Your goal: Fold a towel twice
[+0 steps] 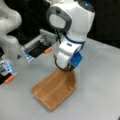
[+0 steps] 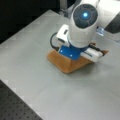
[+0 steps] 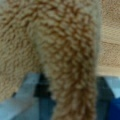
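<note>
Both front views look down at a slant from above onto the grey table [image 1: 100, 82] and share the arm's white wrist and the towel [image 1: 56, 90] beneath it, seen from roughly opposite sides. A front view stands nearer the arm's head, over the towel [image 2: 63, 63]. The wrist view sits pressed close against the towel's [image 3: 62, 50] terry pile, which fills most of its frame.

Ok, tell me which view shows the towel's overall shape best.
A front view: the towel spreads across the table, one end lifted under the hand. In a front view the arm hides much of it. The wrist view shows close-up terry loops and, along the bottom, parts of the gripper.
</note>
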